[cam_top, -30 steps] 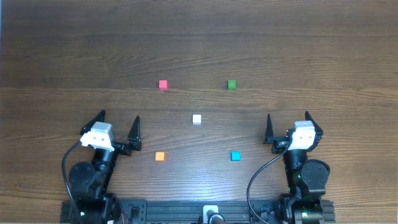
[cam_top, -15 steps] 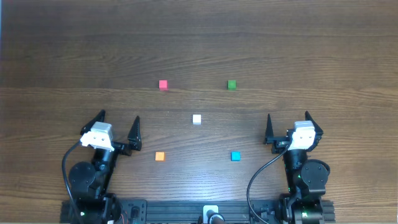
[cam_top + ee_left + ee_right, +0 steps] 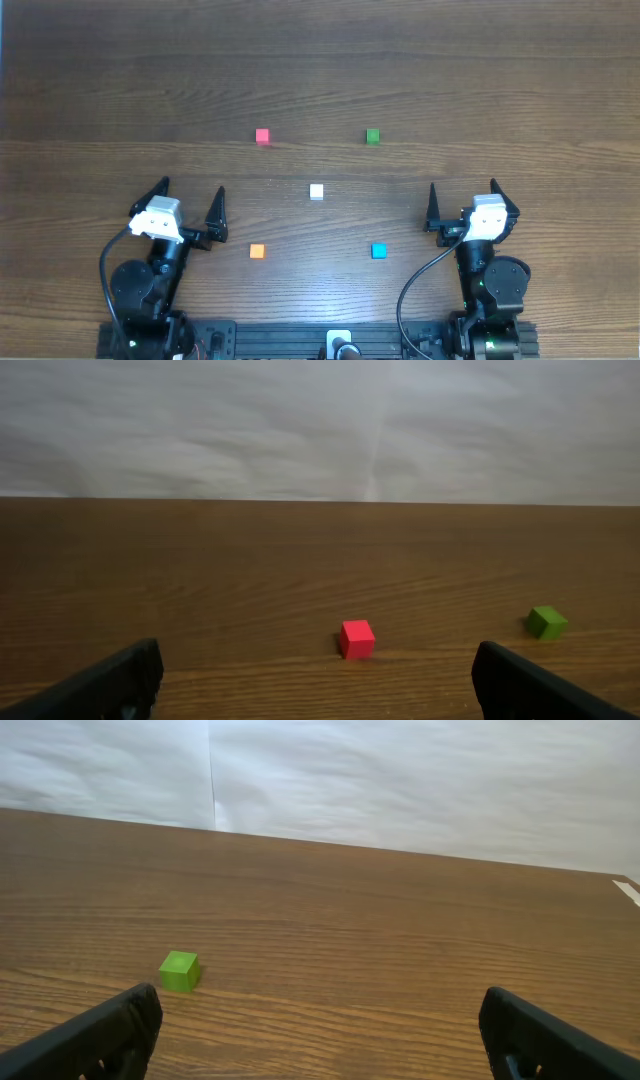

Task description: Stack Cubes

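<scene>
Our left gripper [image 3: 190, 198] and right gripper [image 3: 463, 195] hang spread and empty. The orange cube [image 3: 257, 251] lies just inward of the left fingers, and the blue cube [image 3: 378, 251] lies just inward of the right.

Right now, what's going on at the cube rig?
Nothing is being handled. The left hand and right hand are both open and empty, near their arm bases. Five cubes sit apart on the table: the red cube and green cube on the far side, the white cube in the middle, the orange cube and blue cube nearest the arms. None is stacked yet.
</scene>
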Tool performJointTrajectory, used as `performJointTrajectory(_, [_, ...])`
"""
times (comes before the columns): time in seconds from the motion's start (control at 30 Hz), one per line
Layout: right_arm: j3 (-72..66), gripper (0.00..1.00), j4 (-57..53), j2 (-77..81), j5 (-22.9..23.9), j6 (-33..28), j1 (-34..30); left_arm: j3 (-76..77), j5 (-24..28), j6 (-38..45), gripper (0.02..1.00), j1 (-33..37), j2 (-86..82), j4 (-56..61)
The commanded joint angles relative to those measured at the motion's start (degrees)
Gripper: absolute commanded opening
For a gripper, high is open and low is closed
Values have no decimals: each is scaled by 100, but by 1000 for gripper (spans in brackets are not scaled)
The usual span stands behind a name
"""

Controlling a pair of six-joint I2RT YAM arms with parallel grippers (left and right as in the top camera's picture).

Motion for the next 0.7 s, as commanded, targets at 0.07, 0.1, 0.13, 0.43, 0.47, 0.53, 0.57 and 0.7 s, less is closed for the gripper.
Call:
performJointTrajectory(0.07, [-39, 991, -2, -35, 13, -24, 11, -22, 94, -85, 1000, 26, -24, -9])
performJointTrajectory(0.1, [-39, 993, -2, -35, 13, -24, 11, -22, 90, -188, 998, 26, -24, -4])
performJointTrajectory(0.13, [-39, 991, -2, -35, 13, -24, 11, -22, 57, -291, 998, 26, -24, 2])
performJointTrajectory(0.43, [-39, 993, -2, -35, 13, -24, 11, 726, -599, -994, 1000, -356, 1307, 116])
performJointTrajectory(0.47, [-39, 991, -2, -35, 13, -24, 11, 992, -599, -992, 998, -391, 1700, 149])
performJointTrajectory(0.53, [-39, 991, -2, -35, 13, -24, 11, 1593, -597, -970, 998, -463, 2494, 120])
performJointTrajectory(0.57, [-39, 991, -2, -35, 13, -24, 11, 1943, -599, -966, 998, -511, 2922, 57])
performJointTrajectory(0.7, [-39, 991, -2, -35, 13, -24, 11, 3668, -601, -881, 996, -723, 4730, -737])
